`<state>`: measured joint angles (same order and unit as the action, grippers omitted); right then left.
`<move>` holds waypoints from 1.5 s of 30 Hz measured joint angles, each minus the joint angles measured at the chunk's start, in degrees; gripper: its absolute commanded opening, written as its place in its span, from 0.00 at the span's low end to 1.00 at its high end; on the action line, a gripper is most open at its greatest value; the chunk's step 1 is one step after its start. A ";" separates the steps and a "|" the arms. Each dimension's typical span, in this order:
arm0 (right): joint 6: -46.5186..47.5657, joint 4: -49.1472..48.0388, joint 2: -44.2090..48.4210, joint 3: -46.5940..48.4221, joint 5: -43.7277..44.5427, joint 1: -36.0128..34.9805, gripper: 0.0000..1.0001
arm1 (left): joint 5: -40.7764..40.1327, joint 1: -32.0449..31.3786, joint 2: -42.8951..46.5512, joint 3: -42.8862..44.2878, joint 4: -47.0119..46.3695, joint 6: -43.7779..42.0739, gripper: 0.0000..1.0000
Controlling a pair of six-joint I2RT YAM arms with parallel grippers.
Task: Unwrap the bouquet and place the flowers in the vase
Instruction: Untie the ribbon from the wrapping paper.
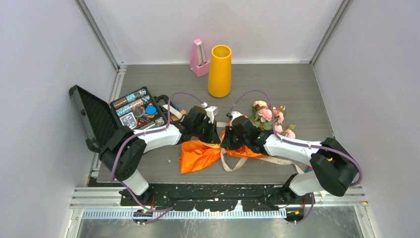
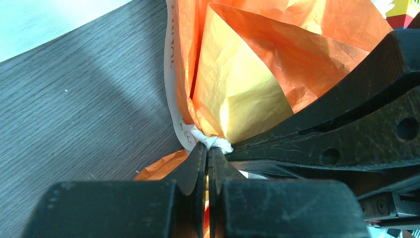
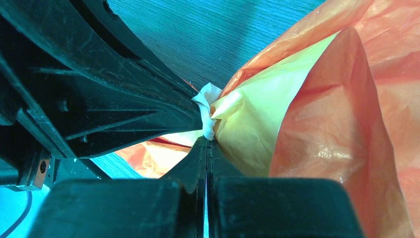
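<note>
Untying the bouquet [image 1: 198, 156] is the step in hand. It lies across the middle of the desk [image 1: 297, 84], with its orange paper toward the left arm and the pink flowers [image 1: 270, 118] toward the right arm. The left pincer [image 2: 208, 148] and right pincer [image 3: 207, 145] meet at the white knot [image 2: 214, 142] that gathers the paper. Each has its jaws pressed together, tips nipping the knot. Beige ribbon [image 1: 233, 163] tails trail toward the arms. The yellow vase [image 1: 220, 72] stands upright at the back, well apart. Next, probably, the pincers must draw apart to loosen the knot without tearing the paper.
</note>
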<state>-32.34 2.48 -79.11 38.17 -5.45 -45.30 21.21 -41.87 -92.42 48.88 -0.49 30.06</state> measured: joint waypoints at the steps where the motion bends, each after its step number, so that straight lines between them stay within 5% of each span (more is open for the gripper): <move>1: 0.13 0.00 -0.37 0.26 0.00 0.00 0.00 | -0.13 0.00 0.00 0.00 0.02 0.00 0.00; 15: -0.92 2.08 5.14 -3.28 2.16 -0.09 0.00 | -2.19 1.95 1.49 -0.02 0.61 1.25 0.01; 23: -2.38 3.52 7.52 -5.92 1.90 -0.13 0.01 | -2.12 2.51 3.52 -0.07 3.28 -0.76 0.17; 32: -4.11 5.73 13.38 -5.53 1.57 -0.13 0.42 | -5.84 2.54 12.04 -0.57 8.46 -6.23 0.65; 45: -23.54 14.08 20.81 -6.80 11.13 -0.13 0.60 | -3.91 2.58 9.99 -8.61 6.23 -4.68 0.78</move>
<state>-55.88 16.56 -58.30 31.38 5.67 -45.43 17.30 -39.29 -82.43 40.27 5.74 25.39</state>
